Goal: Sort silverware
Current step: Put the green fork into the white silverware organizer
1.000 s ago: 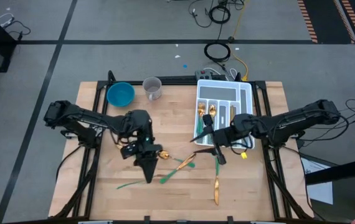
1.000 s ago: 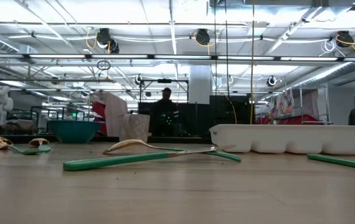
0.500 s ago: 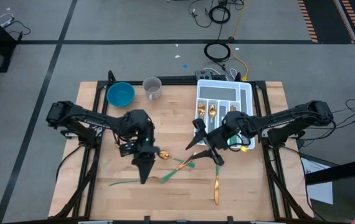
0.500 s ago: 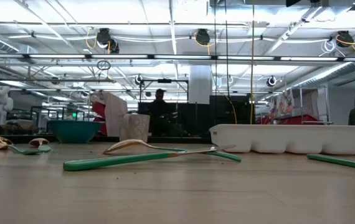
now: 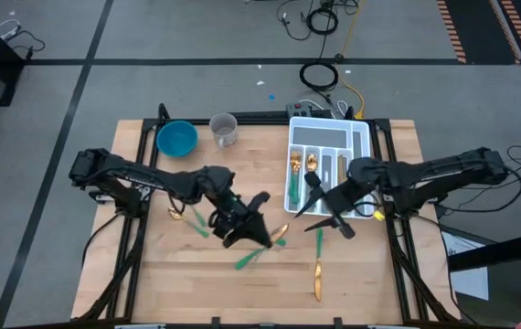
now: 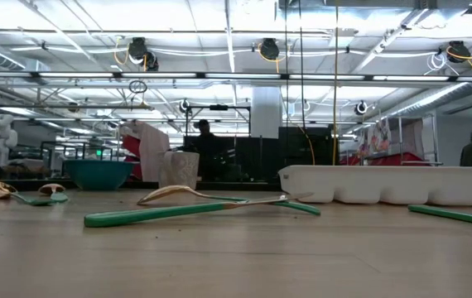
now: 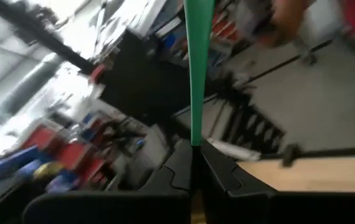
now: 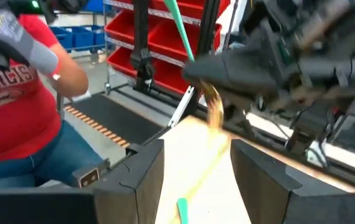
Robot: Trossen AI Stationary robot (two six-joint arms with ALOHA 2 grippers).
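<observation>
My left gripper is over the middle of the table, shut on a green-handled, gold-headed piece of silverware. It also shows in the right wrist view. My right gripper is open and empty, just right of the left one and near the white tray. Loose silverware lies flat on the table: a green-handled piece, one with a gold head, a gold knife and two pieces at the left. Several lie in the tray. My left gripper pinches the piece's slim green handle between its two fingers. The handle runs on past the fingertips, in line with them. In the right wrist view the gold head hangs below the gripper and the handle slants up, clear of the table.
A blue bowl and a clear cup stand at the far left of the table. The tray stands at the far right. A person in a red shirt is beyond the table. Bare wood shows along the near edge.
My left gripper has gone toward the table's right edge and turned from pointing at the near edge to pointing right. The long green-handled piece that showed below it at the near left was already in its grip. My right gripper moved only a little, staying near the tray.
</observation>
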